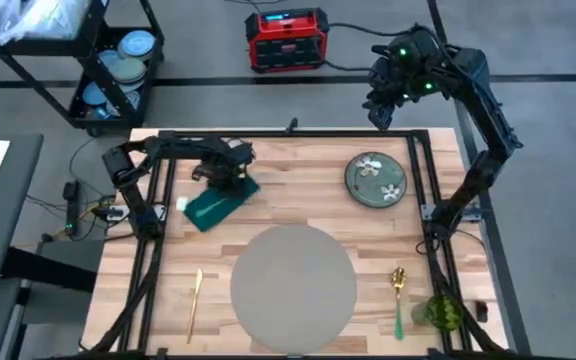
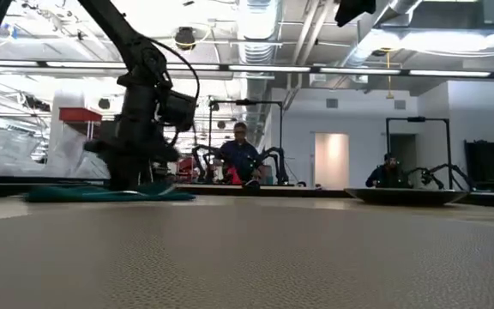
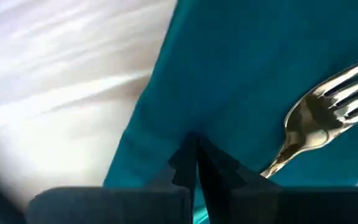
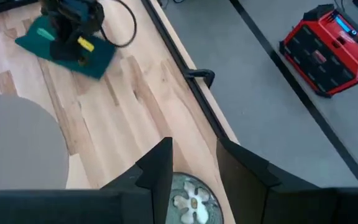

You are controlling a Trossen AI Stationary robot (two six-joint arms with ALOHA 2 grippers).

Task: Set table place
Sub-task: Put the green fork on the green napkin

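You had the left gripper (image 3: pixel 196 163) pinched shut on the napkin (image 1: pixel 218 203) near the table's (image 1: pixel 298 200) far-left corner (fork (image 3: pixel 319 118) aboard); next, probably drag it beside the placemat (image 1: pixel 293 286).

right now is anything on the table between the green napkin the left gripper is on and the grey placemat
Nothing visible. The left gripper sits shut on the napkin, with a fork on the cloth. Only bare table lies between it and the placemat; the knife lies off to the side.
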